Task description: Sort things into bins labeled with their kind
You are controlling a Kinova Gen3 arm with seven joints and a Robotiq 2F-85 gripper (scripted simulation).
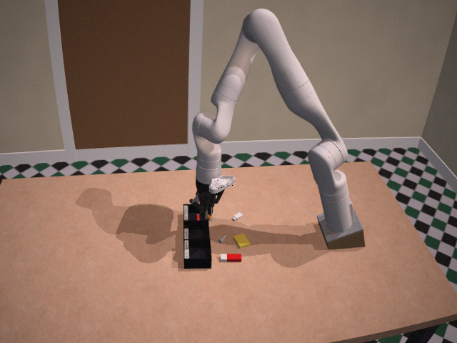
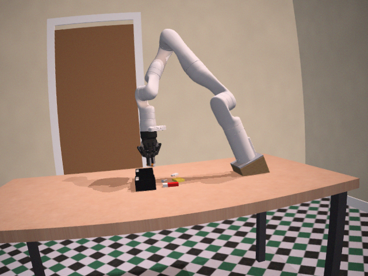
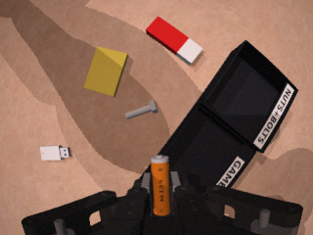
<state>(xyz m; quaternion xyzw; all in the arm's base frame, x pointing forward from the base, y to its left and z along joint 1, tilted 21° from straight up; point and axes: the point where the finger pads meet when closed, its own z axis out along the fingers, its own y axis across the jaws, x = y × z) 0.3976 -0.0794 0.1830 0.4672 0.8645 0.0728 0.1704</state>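
Note:
My gripper (image 1: 207, 216) (image 2: 150, 164) (image 3: 160, 183) is shut on an orange battery (image 3: 160, 193) and holds it above the back bin (image 1: 186, 213), near its right side. A red thing (image 1: 198, 216) lies in that bin, whose label I cannot read. The middle bin (image 1: 186, 234) (image 3: 205, 142) has a label starting "GAME". The front bin (image 1: 197, 263) (image 2: 145, 186) (image 3: 249, 88) reads "NUTS+BOLTS". On the table lie a grey bolt (image 1: 222, 239) (image 3: 141, 111), a yellow block (image 1: 241, 240) (image 3: 106, 71), a red and white block (image 1: 233, 257) (image 3: 168, 35) and a white USB stick (image 1: 237, 216) (image 3: 50, 153).
The three black bins stand joined in a row on the wooden table (image 1: 111, 295) (image 2: 89, 207). The loose things lie between the bins and the arm's base (image 1: 343, 236) (image 2: 252, 166). The bin walls rise beneath the gripper.

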